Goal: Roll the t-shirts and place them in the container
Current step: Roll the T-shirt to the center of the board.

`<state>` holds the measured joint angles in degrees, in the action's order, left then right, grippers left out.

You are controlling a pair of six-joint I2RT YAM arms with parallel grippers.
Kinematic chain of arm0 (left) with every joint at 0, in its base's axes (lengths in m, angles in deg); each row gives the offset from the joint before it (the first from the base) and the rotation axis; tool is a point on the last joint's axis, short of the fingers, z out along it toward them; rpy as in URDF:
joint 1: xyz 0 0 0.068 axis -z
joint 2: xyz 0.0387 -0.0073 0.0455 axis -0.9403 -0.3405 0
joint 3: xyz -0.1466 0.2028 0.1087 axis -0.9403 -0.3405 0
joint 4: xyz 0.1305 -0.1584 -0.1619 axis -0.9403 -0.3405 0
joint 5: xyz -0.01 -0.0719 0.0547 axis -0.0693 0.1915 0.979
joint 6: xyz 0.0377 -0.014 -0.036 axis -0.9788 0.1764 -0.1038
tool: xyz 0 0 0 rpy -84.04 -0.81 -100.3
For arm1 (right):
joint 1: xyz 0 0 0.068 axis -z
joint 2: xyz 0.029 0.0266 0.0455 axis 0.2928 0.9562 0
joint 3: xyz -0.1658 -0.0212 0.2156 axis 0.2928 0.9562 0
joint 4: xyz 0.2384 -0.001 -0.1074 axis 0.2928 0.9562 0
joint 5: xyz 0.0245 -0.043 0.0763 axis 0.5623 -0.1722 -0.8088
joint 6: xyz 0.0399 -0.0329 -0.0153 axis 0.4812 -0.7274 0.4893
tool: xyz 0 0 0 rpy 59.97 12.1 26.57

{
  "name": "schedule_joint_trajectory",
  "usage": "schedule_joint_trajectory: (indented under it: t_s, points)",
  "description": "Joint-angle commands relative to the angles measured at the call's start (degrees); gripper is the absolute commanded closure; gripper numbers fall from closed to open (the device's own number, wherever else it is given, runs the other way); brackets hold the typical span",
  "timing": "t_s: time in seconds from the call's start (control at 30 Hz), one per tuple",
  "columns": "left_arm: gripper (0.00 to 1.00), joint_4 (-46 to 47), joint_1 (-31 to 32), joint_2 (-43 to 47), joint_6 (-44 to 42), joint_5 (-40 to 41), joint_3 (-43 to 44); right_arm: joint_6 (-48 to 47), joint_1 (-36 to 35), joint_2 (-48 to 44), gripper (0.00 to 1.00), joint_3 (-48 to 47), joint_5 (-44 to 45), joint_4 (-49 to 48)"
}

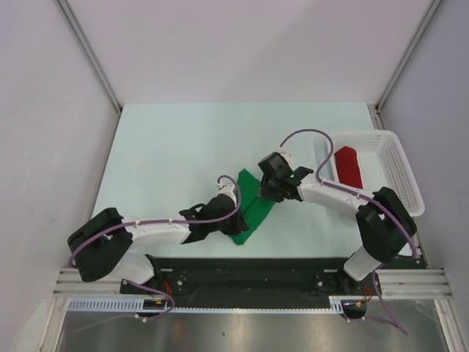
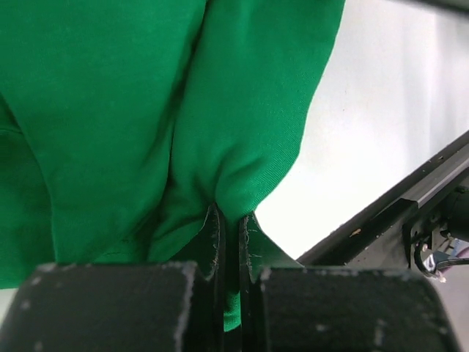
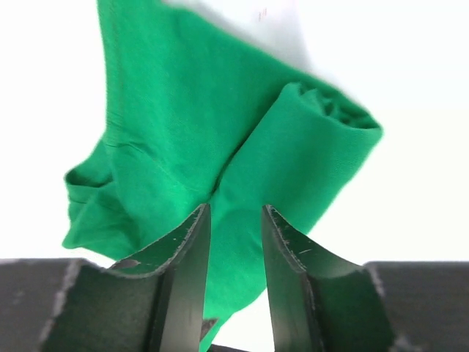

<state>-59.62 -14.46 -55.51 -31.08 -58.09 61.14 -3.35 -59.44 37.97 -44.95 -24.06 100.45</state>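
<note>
Two shirts are in play: the red shirt (image 1: pixel 347 167) lies rolled in the basket (image 1: pixel 404 170) at the right, and the green shirt (image 1: pixel 258 208) sits bunched near the front of the counter (image 1: pixel 176 158), between the two arms. The left tool (image 2: pixel 229 217) is clenched on a fold at the green shirt's near edge, the cloth puckering where the jaws meet. The right tool (image 3: pixel 233 211) hangs over the far part of the same shirt with its jaws parted; cloth shows through the gap, but nothing looks pinched. The green shirt is a light, soft knit that creases wherever it is pulled, so it will likely slump or unroll if held at a single point. In the right wrist view one side is curled into a loose tube. A grip across that thick curl, rather than on a single layer, looks the safer hold, with the opposite edge held taut.
</note>
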Motion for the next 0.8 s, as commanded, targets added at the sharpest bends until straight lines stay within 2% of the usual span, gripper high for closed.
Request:
schedule_joint_trajectory:
  t_s: [0.0, 0.13, 0.3, 0.63, 0.77]
  points:
    - [1.00, -5.39, -2.11, -0.17, 0.52, -4.15, 0.25, -1.39, 1.02, -7.10, 0.60, 0.11, 2.58, 2.03]
    - [1.00, -5.30, -4.04, -0.70, 0.52, -6.44, -0.28, -0.78, 0.49, -10.37, 0.62, 0.46, 4.78, 4.49]
    - [1.00, -4.33, -5.89, -1.92, 0.34, -9.25, -0.28, 0.02, -0.48, -11.69, 0.68, 4.50, 5.57, 3.97]
    - [1.00, -4.33, -7.91, -2.98, -0.19, -11.27, 0.07, 1.68, -3.03, -8.36, 0.67, 7.31, 4.44, 0.37]
    - [0.99, -4.77, -8.26, -3.16, -0.80, -11.63, 0.51, 2.04, -3.03, -6.08, 0.71, 7.23, 3.03, -2.00]
